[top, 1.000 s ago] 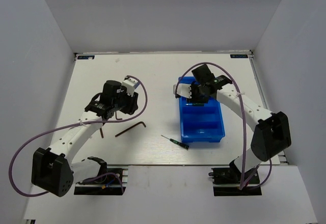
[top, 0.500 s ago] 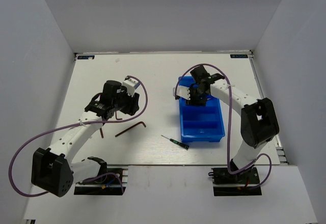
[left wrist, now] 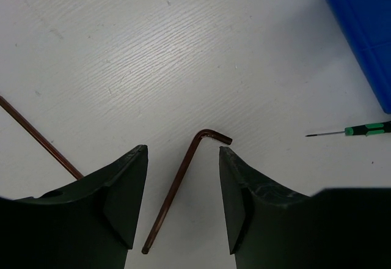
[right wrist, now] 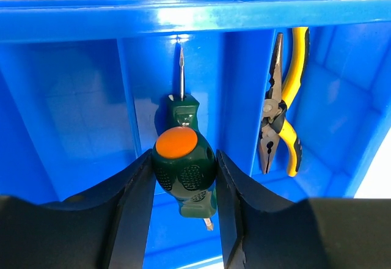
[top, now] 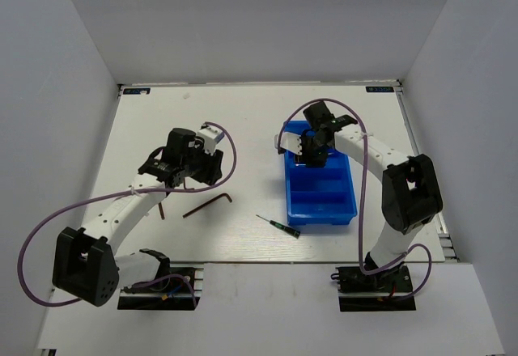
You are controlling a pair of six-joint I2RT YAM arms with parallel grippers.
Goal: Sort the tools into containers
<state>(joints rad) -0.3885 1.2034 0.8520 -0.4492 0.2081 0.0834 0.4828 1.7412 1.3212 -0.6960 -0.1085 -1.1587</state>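
Pale walls (top: 267,24) are set round three sides of the white table (top: 243,121), and bare surface is left along its far edge and between the two arms. The tray (top: 322,219) is placed right of centre, well clear of the table's right edge. The right gripper (top: 313,149) is lowered over the tray's far end and is closed on a green screwdriver (right wrist: 182,159) by its handle; a second one (right wrist: 183,113) is seen beneath, blade towards the tray wall. Pliers (right wrist: 282,116) are laid in the adjoining compartment. The left gripper (left wrist: 182,153) is held open above the table, and a hex key (left wrist: 177,189) is straddled by its jaws without contact. Another hex key (left wrist: 36,137) is seen to one side. A thin screwdriver (left wrist: 360,130) is left just off the tray's near corner.
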